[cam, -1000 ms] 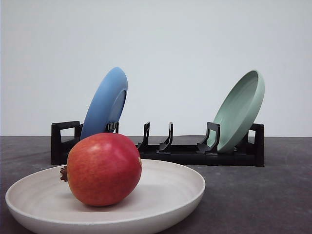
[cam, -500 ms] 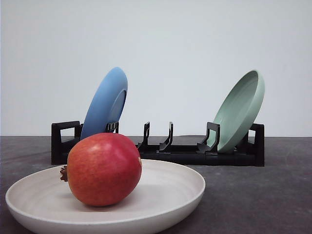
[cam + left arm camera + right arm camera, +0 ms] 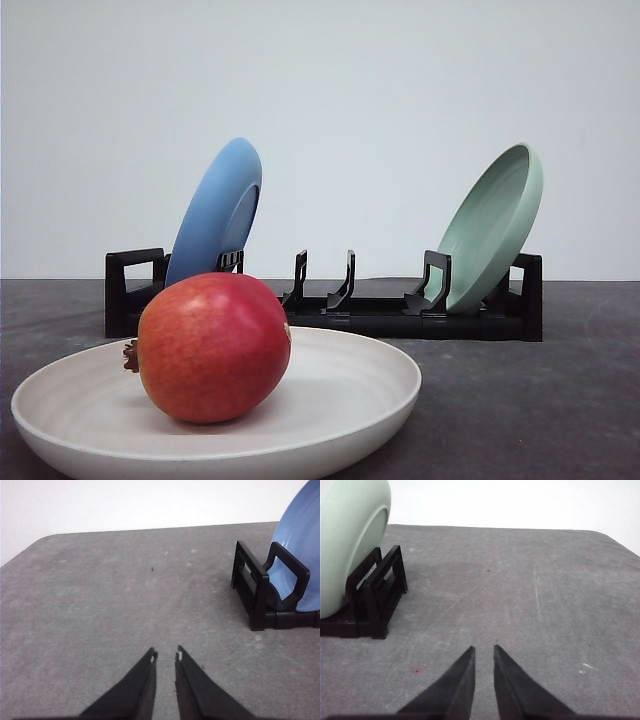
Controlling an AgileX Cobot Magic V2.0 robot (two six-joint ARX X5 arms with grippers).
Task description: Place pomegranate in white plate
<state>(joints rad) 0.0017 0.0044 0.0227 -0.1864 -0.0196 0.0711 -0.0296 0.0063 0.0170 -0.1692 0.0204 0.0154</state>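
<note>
The pomegranate (image 3: 213, 346), red with an orange blush and a brown crown nub pointing left, rests inside the white plate (image 3: 360, 415) at the near left of the table in the front view. No gripper touches either one. In the left wrist view my left gripper (image 3: 165, 655) hovers over bare grey tabletop with its black fingers nearly together and nothing between them. My right gripper (image 3: 483, 648) is likewise shut on nothing above bare table in the right wrist view.
A black dish rack (image 3: 380, 315) stands across the back of the table. A blue plate (image 3: 216, 212) leans in its left end and a pale green plate (image 3: 492, 225) in its right end. The rack's ends appear beside each gripper.
</note>
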